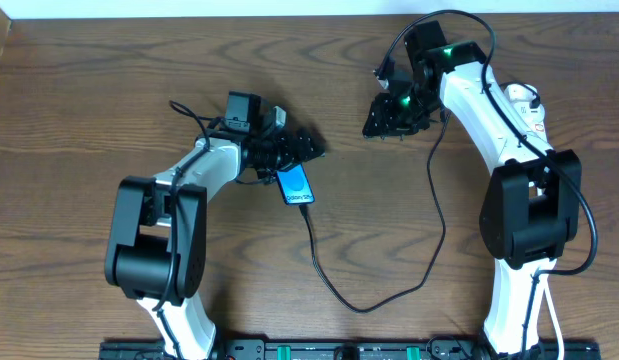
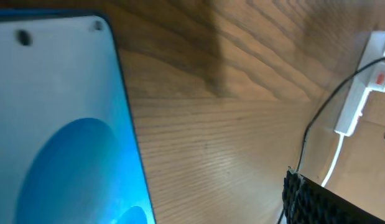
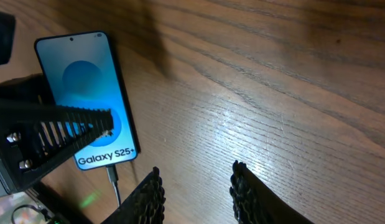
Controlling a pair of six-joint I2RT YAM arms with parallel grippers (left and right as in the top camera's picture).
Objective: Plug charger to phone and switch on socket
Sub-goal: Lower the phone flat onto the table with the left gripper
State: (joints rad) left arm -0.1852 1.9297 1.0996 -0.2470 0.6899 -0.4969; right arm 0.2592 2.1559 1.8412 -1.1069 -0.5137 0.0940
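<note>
Left end effector (image 1: 294, 155) first: we see its fingers spread wide at the top end of the phone (image 1: 296, 185). In the left wrist view one ribbed black finger (image 2: 316, 199) stands well apart from the phone's dark edge, with bare wood between, so it pinches nothing. Our right end effector (image 1: 394, 115) hovers farther right over the tabletop (image 1: 89, 80); its two fingers stand partly apart with only wood grain between them, gripping nothing. The phone sits near the middle of the tabletop, its screen lit light blue with a darker blue circle and the words "Galaxy S25+" near its bottom end. We see the charger (image 1: 315, 255), a thin black cable, meet the phone's bottom end, run toward the front edge, loop, and climb back toward the right arm. The socket (image 2: 354, 109), a white strip with a red switch (image 2: 380, 79) and a white cord (image 2: 334, 158), shows in the left wrist view and, partly hidden behind the right arm, in the overhead view, well apart from the phone, with the black cable running beside it. We cannot tell whether the plug sits in it.
</note>
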